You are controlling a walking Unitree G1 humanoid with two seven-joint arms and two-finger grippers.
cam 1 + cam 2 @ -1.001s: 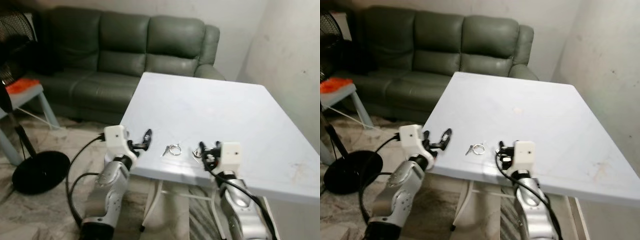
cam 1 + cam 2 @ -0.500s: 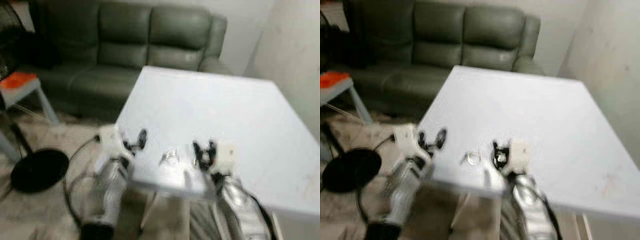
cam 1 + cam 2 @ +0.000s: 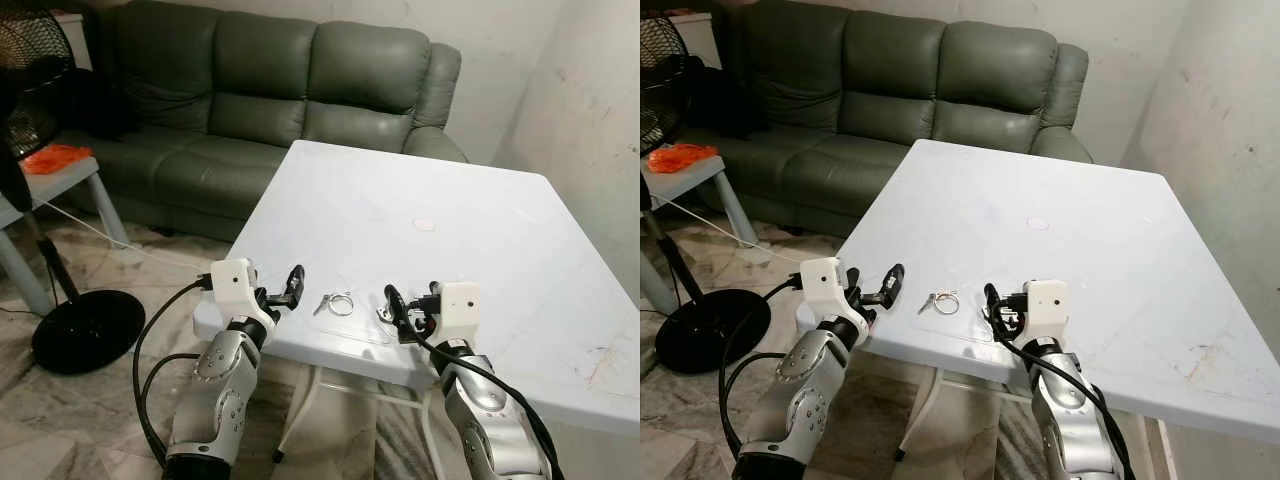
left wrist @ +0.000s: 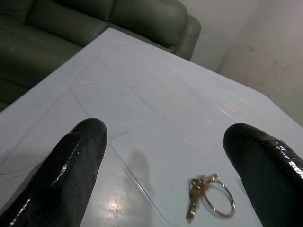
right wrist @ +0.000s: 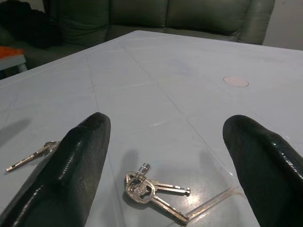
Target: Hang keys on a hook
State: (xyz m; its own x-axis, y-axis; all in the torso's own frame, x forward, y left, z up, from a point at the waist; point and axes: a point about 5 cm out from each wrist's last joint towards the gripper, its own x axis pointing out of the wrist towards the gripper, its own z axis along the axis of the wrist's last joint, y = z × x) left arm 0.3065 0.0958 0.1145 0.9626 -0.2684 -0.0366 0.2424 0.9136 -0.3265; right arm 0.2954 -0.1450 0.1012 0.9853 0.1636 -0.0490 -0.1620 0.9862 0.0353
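A white table (image 3: 470,200) took up the middle and right of the head views, with a green sofa (image 3: 280,90) across the top behind it. Both arms were raised to the table's near edge in the lower half of the frame. The left gripper (image 3: 294,284) hovered over the edge at lower centre-left, its two black fingers (image 4: 71,165) spread wide apart and holding nothing. Just right of it in the frame, a key on a ring (image 3: 336,302) lay flat on the table; in the left wrist view this key on its ring (image 4: 208,201) sat low in the frame between the fingers, a little ahead of them. The right gripper (image 3: 398,312) stood at lower centre-right, fingers (image 5: 71,170) likewise spread and empty. A second bunch of keys (image 5: 151,189) lay on the table between those fingers, near the bottom of the right wrist frame. A small round pale mark (image 3: 424,224) showed on the tabletop right of centre. At the left edge stood a black fan (image 3: 60,250) beside a small stool with an orange cloth (image 3: 52,158)
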